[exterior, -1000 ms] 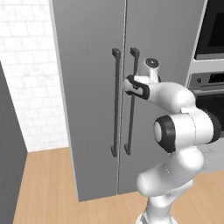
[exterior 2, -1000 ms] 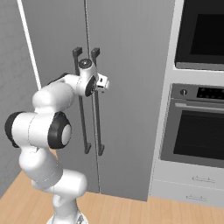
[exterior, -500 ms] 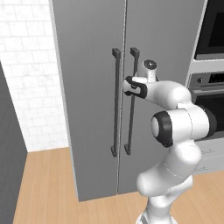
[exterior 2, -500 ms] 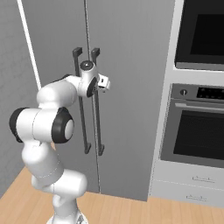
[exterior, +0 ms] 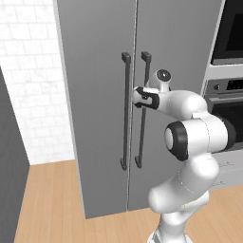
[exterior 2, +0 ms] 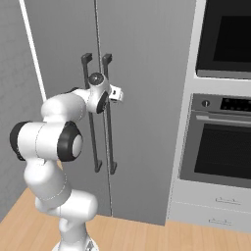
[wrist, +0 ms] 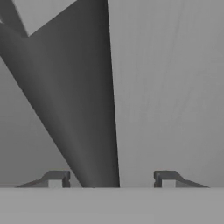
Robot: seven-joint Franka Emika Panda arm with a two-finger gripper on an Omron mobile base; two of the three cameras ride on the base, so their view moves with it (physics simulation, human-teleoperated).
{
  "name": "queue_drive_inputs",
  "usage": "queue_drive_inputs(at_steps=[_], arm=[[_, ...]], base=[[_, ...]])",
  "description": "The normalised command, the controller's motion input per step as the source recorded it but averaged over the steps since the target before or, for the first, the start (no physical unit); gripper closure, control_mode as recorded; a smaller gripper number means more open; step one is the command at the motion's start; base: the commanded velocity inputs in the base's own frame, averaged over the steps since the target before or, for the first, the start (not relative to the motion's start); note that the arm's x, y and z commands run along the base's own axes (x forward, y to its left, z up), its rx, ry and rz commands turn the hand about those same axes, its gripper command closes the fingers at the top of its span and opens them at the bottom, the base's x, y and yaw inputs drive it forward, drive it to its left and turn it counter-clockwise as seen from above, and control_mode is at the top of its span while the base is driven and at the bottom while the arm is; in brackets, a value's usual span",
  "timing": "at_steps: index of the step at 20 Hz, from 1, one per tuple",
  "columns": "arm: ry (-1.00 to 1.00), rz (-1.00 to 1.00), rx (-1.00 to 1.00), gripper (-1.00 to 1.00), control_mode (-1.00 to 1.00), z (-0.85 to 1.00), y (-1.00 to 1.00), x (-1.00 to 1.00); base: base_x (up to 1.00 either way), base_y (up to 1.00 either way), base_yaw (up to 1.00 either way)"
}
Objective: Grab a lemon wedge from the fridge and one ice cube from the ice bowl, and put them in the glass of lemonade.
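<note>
The fridge (exterior: 99, 95) stands with both doors closed, contents hidden. The gripper (wrist: 109, 179) is at the right door's handle (exterior: 142, 109); the jaws are spread, the bar between them, untouched.

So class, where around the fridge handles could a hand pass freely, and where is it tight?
Free: the bare door face left of the left handle and right of the right handle. Tight: the slim gap between them, with the fingers straddling one bar.

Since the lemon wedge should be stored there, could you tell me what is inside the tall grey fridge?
Nothing inside shows: both doors of the tall grey two-door fridge are closed. Only its two dark vertical bar handles show, with the gripper at the right one.
</note>
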Motion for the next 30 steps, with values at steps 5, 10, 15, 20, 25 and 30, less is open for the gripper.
queue_drive_inputs(at_steps=[5, 10, 15, 20, 25, 30], arm=[[0.00, 0.00, 0.00, 1.00, -1.00, 0.00, 0.00, 0.15], [-0.04, -0.03, 0.01, 1.00, -1.00, 0.00, -0.69, -0.07], [-0.07, -0.07, 0.06, 1.00, -1.00, 0.00, -1.00, -0.30], [0.00, -0.09, 0.11, 1.00, -1.00, 0.01, -1.00, -0.64], [0.00, -0.09, 0.12, 1.00, -1.00, 0.05, -1.00, -0.90], [0.00, -0.09, 0.11, 1.00, -1.00, 0.13, -1.00, -0.93]], base=[[0.00, 0.00, 0.00], [0.00, 0.00, 0.00], [0.00, 0.00, 0.00], [0.00, 0.00, 0.00], [0.00, 0.00, 0.00], [0.00, 0.00, 0.00]])
